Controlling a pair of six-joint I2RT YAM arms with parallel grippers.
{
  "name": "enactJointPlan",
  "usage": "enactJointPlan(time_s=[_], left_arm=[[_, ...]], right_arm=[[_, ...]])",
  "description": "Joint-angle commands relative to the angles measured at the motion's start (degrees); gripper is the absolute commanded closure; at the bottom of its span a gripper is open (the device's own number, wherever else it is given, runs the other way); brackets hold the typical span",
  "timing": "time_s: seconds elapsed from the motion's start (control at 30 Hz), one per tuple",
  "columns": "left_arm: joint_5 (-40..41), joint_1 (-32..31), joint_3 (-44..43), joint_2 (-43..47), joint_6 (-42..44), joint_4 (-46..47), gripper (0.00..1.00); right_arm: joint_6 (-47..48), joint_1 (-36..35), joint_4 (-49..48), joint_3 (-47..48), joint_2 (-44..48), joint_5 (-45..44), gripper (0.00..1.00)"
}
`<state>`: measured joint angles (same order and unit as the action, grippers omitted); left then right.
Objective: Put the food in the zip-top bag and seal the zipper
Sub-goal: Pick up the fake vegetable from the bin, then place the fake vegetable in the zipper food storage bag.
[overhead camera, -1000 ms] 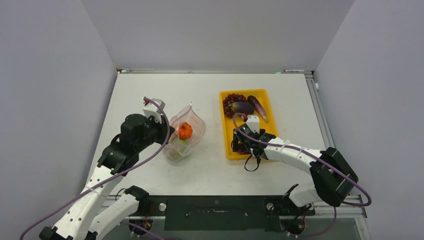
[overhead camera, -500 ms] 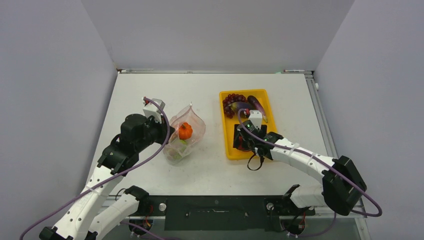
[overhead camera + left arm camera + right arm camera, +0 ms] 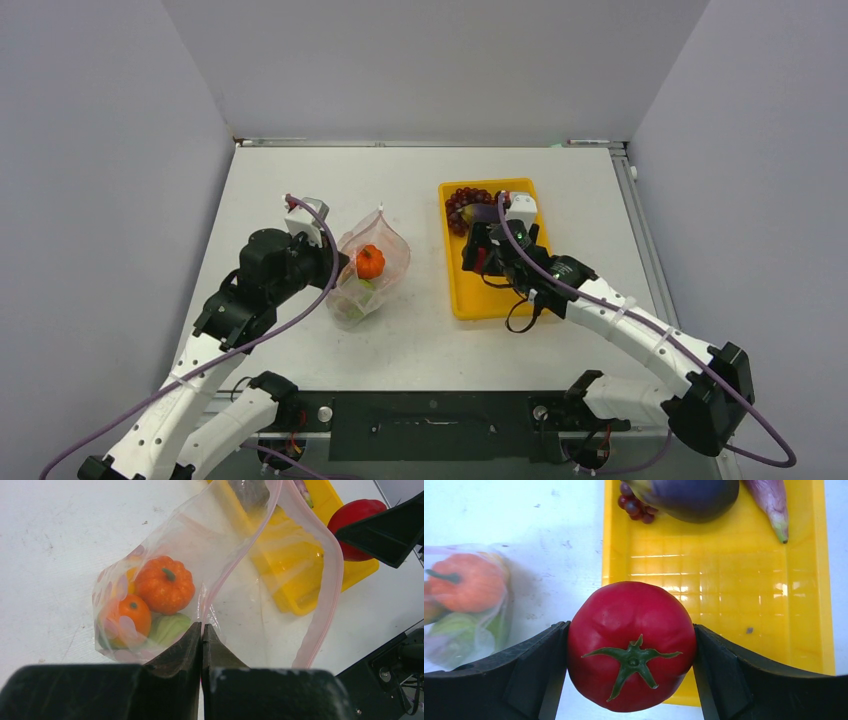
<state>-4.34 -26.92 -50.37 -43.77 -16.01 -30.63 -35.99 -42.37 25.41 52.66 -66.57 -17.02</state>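
The zip-top bag (image 3: 372, 270) sits on the bench at 9 o'clock from the right fingers (image 3: 549, 665), which are spread wide gripping a red tomato (image 3: 631, 645) over the yellow tray (image 3: 482, 300), while the left fingers (image 3: 192, 642), pinched shut on its rim, hold it open.

You have bright, even overhead light on the white tabletop (image 3: 400, 190), with only soft, faint shadows. Glare spots sit on the floor of the yellow tray (image 3: 724, 555), and the zip-top bag (image 3: 489, 630) at the right wrist view's left edge looks soft, probably out of focus.
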Motion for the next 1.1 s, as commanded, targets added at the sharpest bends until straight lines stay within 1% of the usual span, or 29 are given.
enactJointPlan(time_s=[0.0,0.17,0.37,0.57,0.83,1.07], left_arm=[[-0.5,-0.3,-0.6,0.8,0.5,0.9,1.00],[-0.3,-0.3,-0.6,0.9,0.5,1.0,1.00],[-0.1,-0.3,-0.6,0.9,0.5,0.8,1.00],[0.0,-0.3,-0.6,0.9,0.5,0.9,1.00],[0.1,-0.3,-0.6,1.0,0.6,0.8,1.00],[0.2,-0.3,-0.6,1.0,0.5,0.8,1.00]], right_arm=[[1.1,-1.4,-2.9,4.5,3.7,3.5,0.58],[2.6,-4.7,-5.9,8.2,3.9,6.0,0.57],[5.4,-11.7,-10.2,12.6,3.0,6.3,0.58],[8.1,-15.4,-18.1,14.5,1.5,13.9,0.58],[11.0,-21.0,-20.0,18.6,-4.6,13.2,0.58],[12.6,-23.7,-20.1,21.0,-9.7,11.0,0.57]])
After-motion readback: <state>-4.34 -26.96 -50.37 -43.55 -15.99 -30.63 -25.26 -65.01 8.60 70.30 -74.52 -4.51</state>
